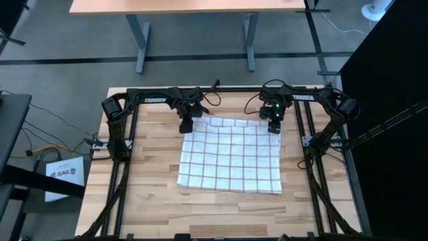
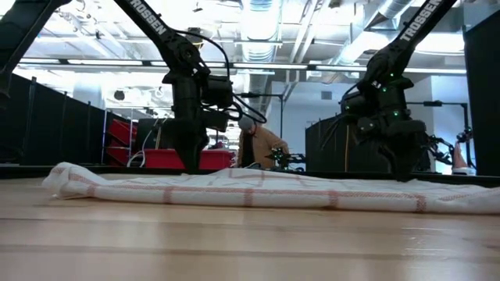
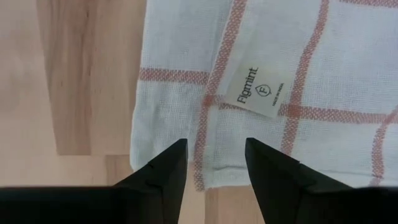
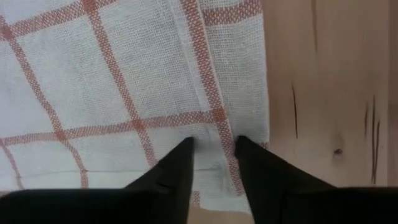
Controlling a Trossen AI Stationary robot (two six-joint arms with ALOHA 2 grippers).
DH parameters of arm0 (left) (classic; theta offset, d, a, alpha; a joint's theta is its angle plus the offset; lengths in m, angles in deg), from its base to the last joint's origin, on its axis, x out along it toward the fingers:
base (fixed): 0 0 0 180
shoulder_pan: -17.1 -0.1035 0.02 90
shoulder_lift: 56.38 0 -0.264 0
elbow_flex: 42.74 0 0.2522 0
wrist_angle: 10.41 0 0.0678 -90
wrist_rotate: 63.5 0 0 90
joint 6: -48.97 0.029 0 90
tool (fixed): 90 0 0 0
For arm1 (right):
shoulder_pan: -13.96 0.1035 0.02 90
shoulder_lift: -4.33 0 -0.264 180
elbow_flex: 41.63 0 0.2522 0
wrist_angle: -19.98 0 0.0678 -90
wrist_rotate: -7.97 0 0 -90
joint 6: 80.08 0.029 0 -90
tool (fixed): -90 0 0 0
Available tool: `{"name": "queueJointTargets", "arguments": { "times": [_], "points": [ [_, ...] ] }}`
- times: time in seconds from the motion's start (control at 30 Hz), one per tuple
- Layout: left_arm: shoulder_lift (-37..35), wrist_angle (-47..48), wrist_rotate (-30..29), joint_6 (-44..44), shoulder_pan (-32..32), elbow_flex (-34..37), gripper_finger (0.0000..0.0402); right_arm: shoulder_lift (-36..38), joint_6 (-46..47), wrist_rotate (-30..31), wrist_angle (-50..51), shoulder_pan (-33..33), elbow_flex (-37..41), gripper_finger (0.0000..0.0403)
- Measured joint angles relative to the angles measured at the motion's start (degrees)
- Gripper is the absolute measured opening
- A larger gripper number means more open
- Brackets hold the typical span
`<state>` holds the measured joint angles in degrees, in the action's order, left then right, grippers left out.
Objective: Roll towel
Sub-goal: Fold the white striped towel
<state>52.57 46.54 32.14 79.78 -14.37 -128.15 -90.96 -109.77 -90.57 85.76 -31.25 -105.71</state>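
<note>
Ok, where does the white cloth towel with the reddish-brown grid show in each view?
High view: white cloth towel with the reddish-brown grid flat at table centre.
Low view: a low strip across the wood.
Left wrist view: its corner with the label.
Right wrist view: its other far corner.
Shared landmark: the wooden table.

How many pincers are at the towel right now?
2. Left pincer is over the towel at its far left corner; right pincer is over its far right corner. Both open.

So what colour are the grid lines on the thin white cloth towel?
Reddish-orange lines on the thin white cloth towel, clearest in the left wrist view.
</note>
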Motion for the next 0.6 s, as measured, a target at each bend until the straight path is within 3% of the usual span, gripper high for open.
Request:
{"name": "queueJointTargets", "arguments": {
  "times": [0.2, 0.6],
  "points": [
    [-0.02, -0.51, -0.01, 0.0, -0.17, -0.01, 0.0148, -0.02, -0.26, 0.0, 0.49, 0.0, 0.02, 0.0007],
    [-0.04, -0.55, -0.03, -0.11, -0.17, -0.03, 0.0148, 0.0, 2.6, -0.04, 4.61, 0.0, 0.02, 0.0]
  ]
}}
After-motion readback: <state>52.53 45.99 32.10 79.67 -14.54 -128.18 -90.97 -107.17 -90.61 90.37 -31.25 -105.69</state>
